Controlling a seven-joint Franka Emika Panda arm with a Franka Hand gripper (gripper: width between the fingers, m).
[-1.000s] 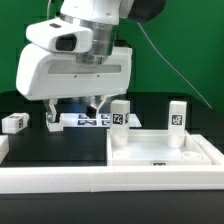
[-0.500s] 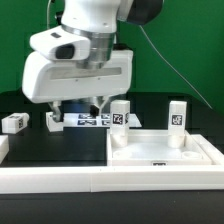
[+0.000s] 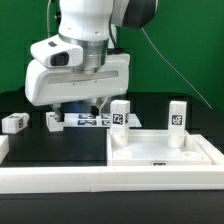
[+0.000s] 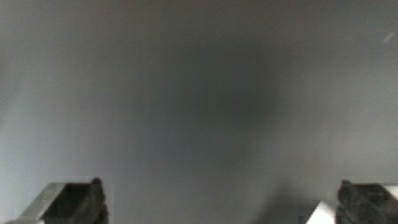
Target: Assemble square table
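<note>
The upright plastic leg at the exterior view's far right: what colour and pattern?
White leg with a black-and-white square tag; exterior view.

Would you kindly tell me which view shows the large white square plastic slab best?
The exterior view: the large white square plastic slab lies sharp at the exterior view's right. The wrist view shows none of it.
</note>
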